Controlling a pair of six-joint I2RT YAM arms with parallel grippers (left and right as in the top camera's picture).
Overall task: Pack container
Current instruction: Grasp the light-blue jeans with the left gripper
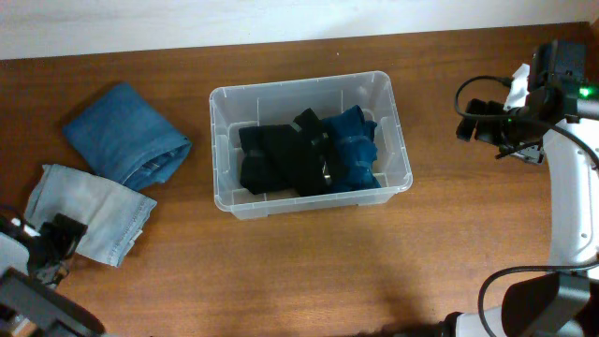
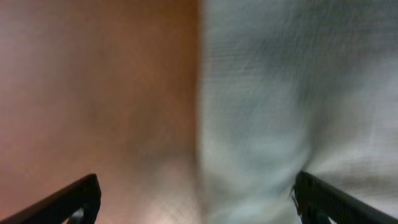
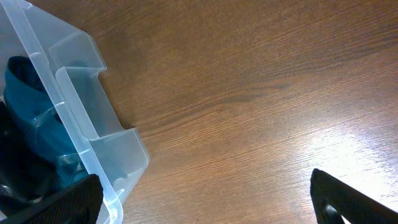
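Left end effector (image 2: pixel 196 186) hangs wide open over pale jeans (image 1: pixel 94 211), left of the container (image 1: pixel 299 87) mid table (image 1: pixel 374 262); right end effector (image 3: pixel 205 183), also wide, sits right of it.

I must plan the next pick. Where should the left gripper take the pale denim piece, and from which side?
Probably at the edge nearest the left arm, from straight above. The pale denim piece lies folded in thick layers on the table, so a pinch at an edge seems easiest. The left gripper is open and hangs over that edge.
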